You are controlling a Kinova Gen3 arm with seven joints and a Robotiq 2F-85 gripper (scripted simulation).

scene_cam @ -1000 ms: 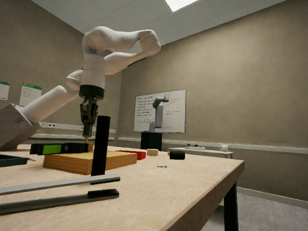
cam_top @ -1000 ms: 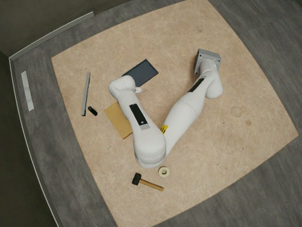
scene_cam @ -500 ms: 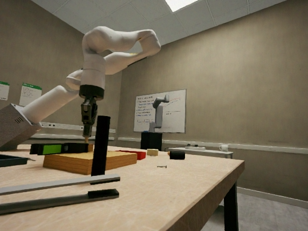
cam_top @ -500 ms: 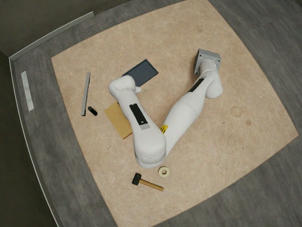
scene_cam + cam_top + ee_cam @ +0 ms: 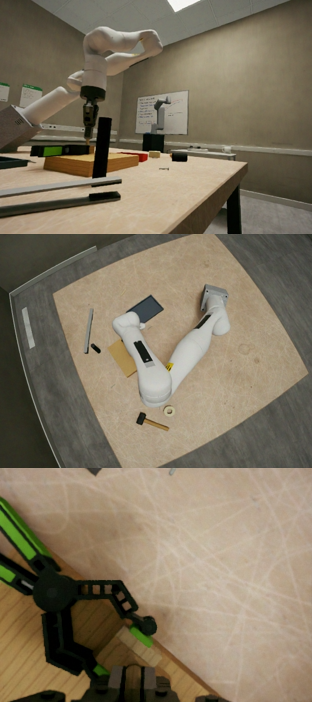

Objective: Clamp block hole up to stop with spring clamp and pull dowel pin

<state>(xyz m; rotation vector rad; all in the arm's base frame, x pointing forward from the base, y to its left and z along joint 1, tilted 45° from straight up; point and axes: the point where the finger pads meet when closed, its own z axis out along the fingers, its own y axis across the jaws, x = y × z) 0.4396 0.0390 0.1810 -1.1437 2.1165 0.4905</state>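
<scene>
Counter [image 5: 227, 390] [image 5: 191, 176] [image 5: 225, 563]: tan top, pale criss-cross scratches all over, ring stain and small dark spots at right of the top view. Brown edge and dark leg [image 5: 233, 208] at lower right of the exterior view. Grey plank-look floor [image 5: 277, 435] [image 5: 272, 203] around it.

Room: beige-brown walls [image 5: 227, 75], tiled ceiling with a bright panel [image 5: 182, 3] at top. Whiteboard [image 5: 176, 123] with handwriting and plotted lines at centre; grey second arm [image 5: 160, 115] on a black pedestal [image 5: 153, 142] in front. Green-headed sheets at far left. White mug [image 5: 227, 149] on a side table [image 5: 209, 151] at right.

On the counter, top view: dark tray [image 5: 148, 309] upper centre, grey bar [image 5: 88, 330] and black cylinder [image 5: 95, 348] at left, mallet [image 5: 156, 424] and tape ring [image 5: 165, 411] at bottom. Exterior view adds a red block [image 5: 143, 157] and a screw [image 5: 164, 168] at centre right.

Wooden board [image 5: 120, 357] [image 5: 113, 161] [image 5: 20, 633] left of centre in the top view. Green-and-black spring clamp [image 5: 53, 151] [image 5: 53, 592] over it, its pads at the small wooden block [image 5: 91, 149] [image 5: 117, 653]. Jaws [image 5: 87, 136] nearly together, clamped on the dowel pin [image 5: 87, 141], which stands upright over the block area; whether its lower end is in the hole, cannot tell.
</scene>
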